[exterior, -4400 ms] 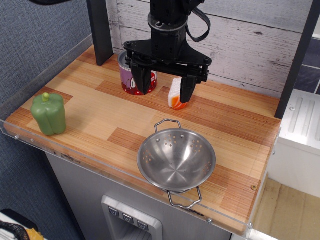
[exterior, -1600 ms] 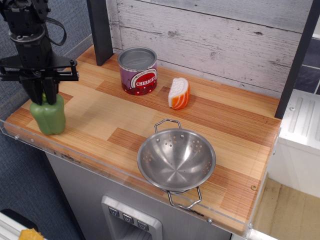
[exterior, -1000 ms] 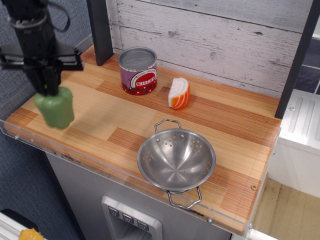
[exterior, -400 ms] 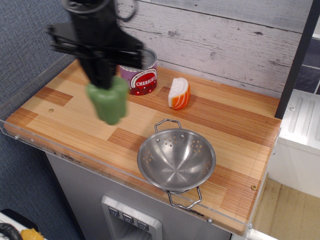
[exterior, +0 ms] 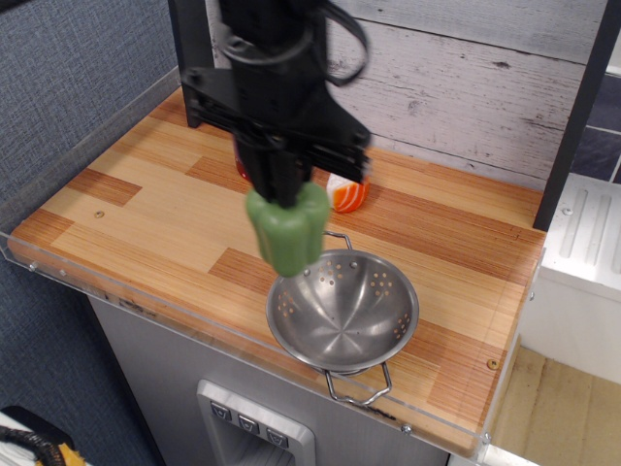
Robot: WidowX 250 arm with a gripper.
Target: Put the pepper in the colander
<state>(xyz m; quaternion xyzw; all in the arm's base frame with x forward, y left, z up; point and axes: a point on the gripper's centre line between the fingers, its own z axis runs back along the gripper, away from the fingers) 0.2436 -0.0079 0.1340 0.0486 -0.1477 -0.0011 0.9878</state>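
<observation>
The light green pepper hangs in the air, held at its top by my gripper, which is shut on it. It hovers over the left rim of the steel colander, which stands empty near the counter's front edge with its wire handles front and back. The pepper's stem is hidden between my fingers.
An orange-and-white wedge lies behind the colander, partly hidden by my arm. The cherries can is almost fully hidden behind the gripper. A dark post stands at the back left and a wooden wall runs along the back. The counter's front edge has a clear lip.
My gripper closed on the pepper at the counter's left end, lifted it and carried it right. It now hangs by the colander's left rim.
</observation>
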